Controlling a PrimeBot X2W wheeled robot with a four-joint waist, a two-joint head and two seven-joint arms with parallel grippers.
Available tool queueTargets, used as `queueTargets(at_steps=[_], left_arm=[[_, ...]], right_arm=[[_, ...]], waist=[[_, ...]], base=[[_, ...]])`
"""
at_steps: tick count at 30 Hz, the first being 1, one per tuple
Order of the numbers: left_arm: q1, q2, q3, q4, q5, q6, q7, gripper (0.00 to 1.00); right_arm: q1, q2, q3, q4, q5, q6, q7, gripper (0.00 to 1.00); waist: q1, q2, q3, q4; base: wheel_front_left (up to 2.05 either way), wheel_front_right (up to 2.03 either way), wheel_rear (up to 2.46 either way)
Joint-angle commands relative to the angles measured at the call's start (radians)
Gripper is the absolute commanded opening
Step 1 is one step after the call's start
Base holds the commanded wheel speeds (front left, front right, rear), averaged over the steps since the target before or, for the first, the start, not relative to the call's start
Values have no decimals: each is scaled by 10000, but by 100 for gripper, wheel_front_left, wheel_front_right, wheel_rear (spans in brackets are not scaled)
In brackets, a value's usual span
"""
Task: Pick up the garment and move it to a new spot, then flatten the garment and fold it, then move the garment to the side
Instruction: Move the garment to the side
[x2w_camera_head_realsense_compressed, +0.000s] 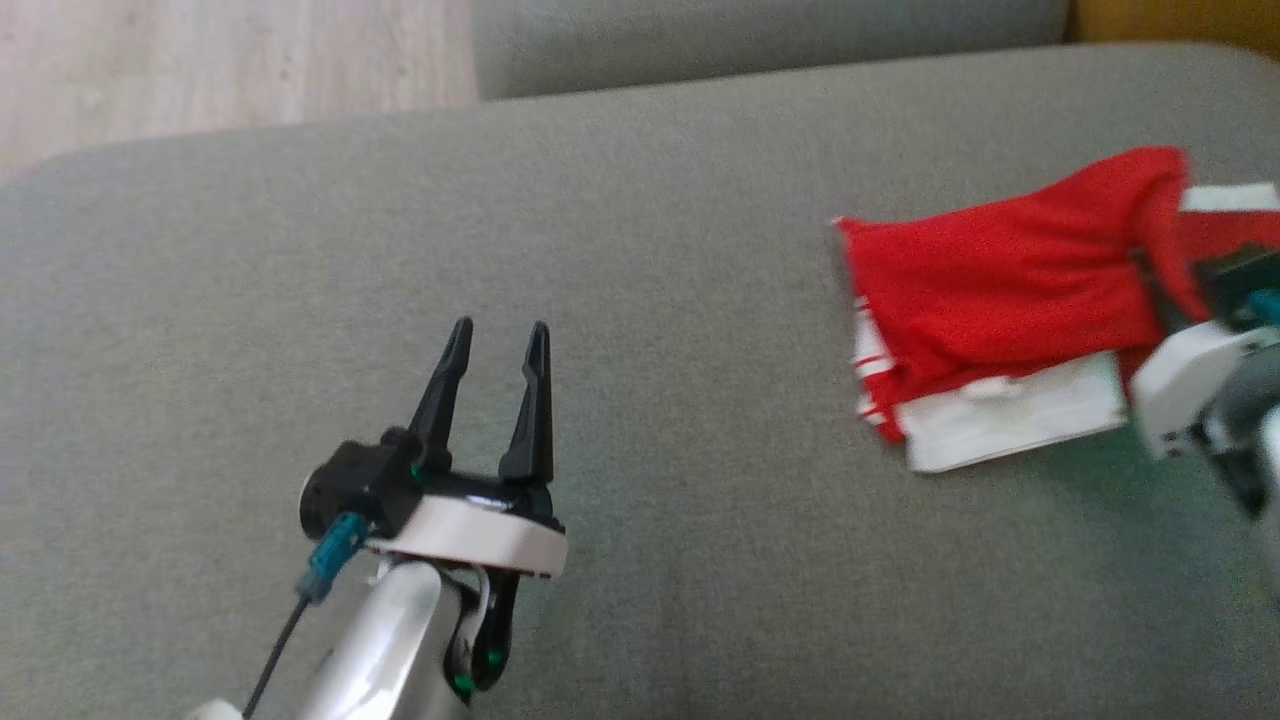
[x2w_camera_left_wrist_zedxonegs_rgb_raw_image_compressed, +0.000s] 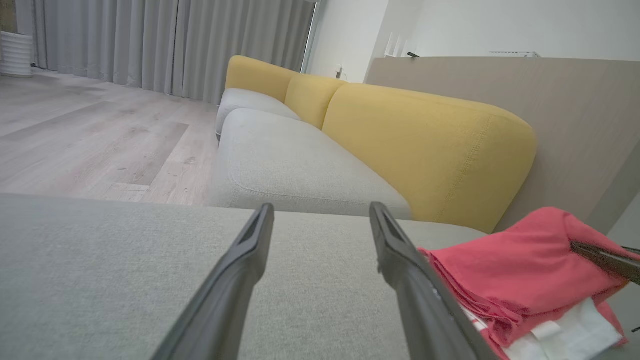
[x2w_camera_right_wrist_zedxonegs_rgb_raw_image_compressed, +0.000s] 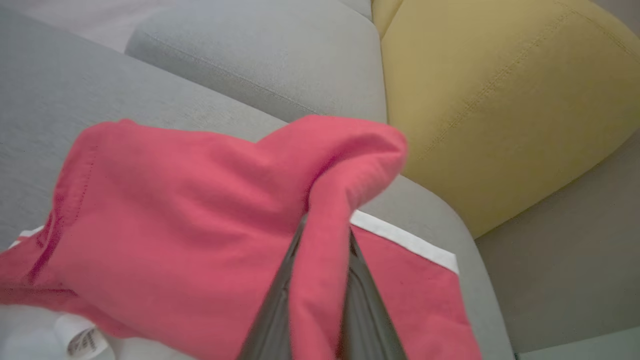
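Note:
The garment (x2w_camera_head_realsense_compressed: 1000, 280) is red with white panels and stripes, lying folded in layers on the grey sofa seat (x2w_camera_head_realsense_compressed: 620, 250) at the right. My right gripper (x2w_camera_head_realsense_compressed: 1160, 270) is shut on a raised fold of the red cloth at its right end. In the right wrist view the garment (x2w_camera_right_wrist_zedxonegs_rgb_raw_image_compressed: 200, 210) is pinched between the two dark fingers (x2w_camera_right_wrist_zedxonegs_rgb_raw_image_compressed: 272, 315), with the cloth lifted into a peak. My left gripper (x2w_camera_head_realsense_compressed: 498, 335) hovers open over bare cushion well to the left of the garment. In the left wrist view the garment (x2w_camera_left_wrist_zedxonegs_rgb_raw_image_compressed: 500, 270) lies just right of the open fingers (x2w_camera_left_wrist_zedxonegs_rgb_raw_image_compressed: 240, 270).
Yellow backrest cushions (x2w_camera_left_wrist_zedxonegs_rgb_raw_image_compressed: 425, 145) run along the far side of the sofa. A second grey seat cushion (x2w_camera_left_wrist_zedxonegs_rgb_raw_image_compressed: 290, 165) lies beyond a seam. Wood floor (x2w_camera_head_realsense_compressed: 200, 70) lies past the cushion's left edge. A beige wall panel (x2w_camera_left_wrist_zedxonegs_rgb_raw_image_compressed: 550, 110) stands behind the sofa.

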Motion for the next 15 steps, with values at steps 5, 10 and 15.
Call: queueTargets(at_steps=[5, 10, 15], left_arm=[[-801, 38, 322, -295, 94, -35, -93, 100], [-1071, 38, 408, -204, 168, -176, -93, 100], [-1244, 38, 499, -125, 217, -289, -93, 100]], right_arm=[[-492, -1269, -571, -603, 75, -7, 455, 0], [-598, -1641, -1764, -401, -387, -7, 687, 0], [-667, -1558, -2760, -48, -1112, -7, 930, 0]], waist=[[-1, -1, 952, -327], [-1, -1, 1427, -294], [-1, -1, 1661, -175]], base=[[0, 0, 0], [0, 0, 0], [0, 0, 0]])
